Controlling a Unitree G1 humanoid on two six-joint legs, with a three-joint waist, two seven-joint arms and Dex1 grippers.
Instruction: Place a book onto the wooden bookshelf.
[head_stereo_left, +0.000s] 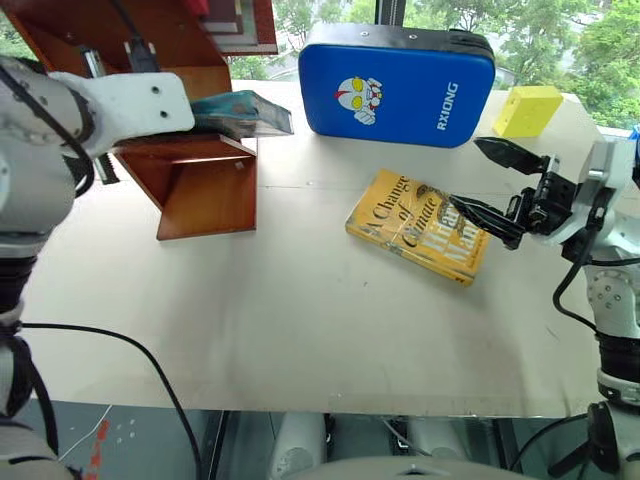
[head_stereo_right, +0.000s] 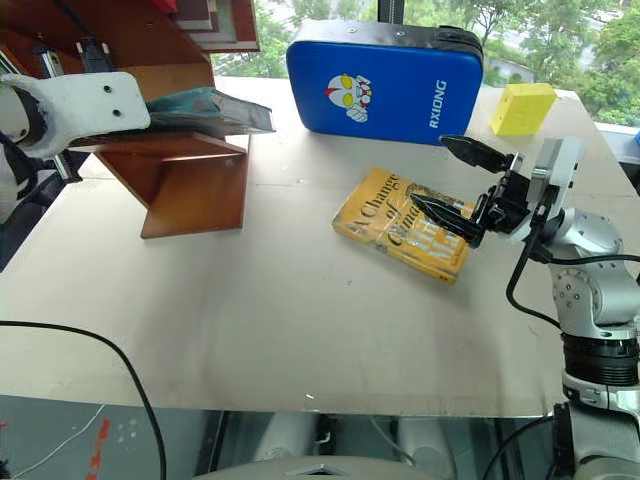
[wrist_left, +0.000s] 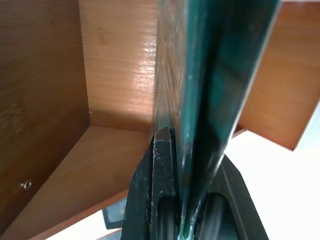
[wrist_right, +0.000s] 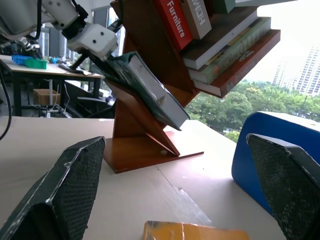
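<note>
The teal-green book (head_stereo_left: 243, 112) rests tilted on the lower angled panel of the wooden bookshelf (head_stereo_left: 205, 190), at the table's far left. My left gripper (wrist_left: 192, 150) is shut on the book's edge, one black finger (wrist_left: 162, 150) on each cover. In the right wrist view the book (wrist_right: 145, 85) leans against the sloping board of the bookshelf (wrist_right: 145, 147). My right gripper (head_stereo_left: 470, 175) is open and empty, hovering over the right part of the table and pointing left.
A yellow book (head_stereo_left: 415, 225) lies flat just under the right gripper. A blue padded case (head_stereo_left: 400, 85) stands at the back, with a yellow block (head_stereo_left: 527, 110) to its right. Several books (wrist_right: 220, 40) fill the upper shelf. A black cable (head_stereo_left: 120, 345) crosses the near left table.
</note>
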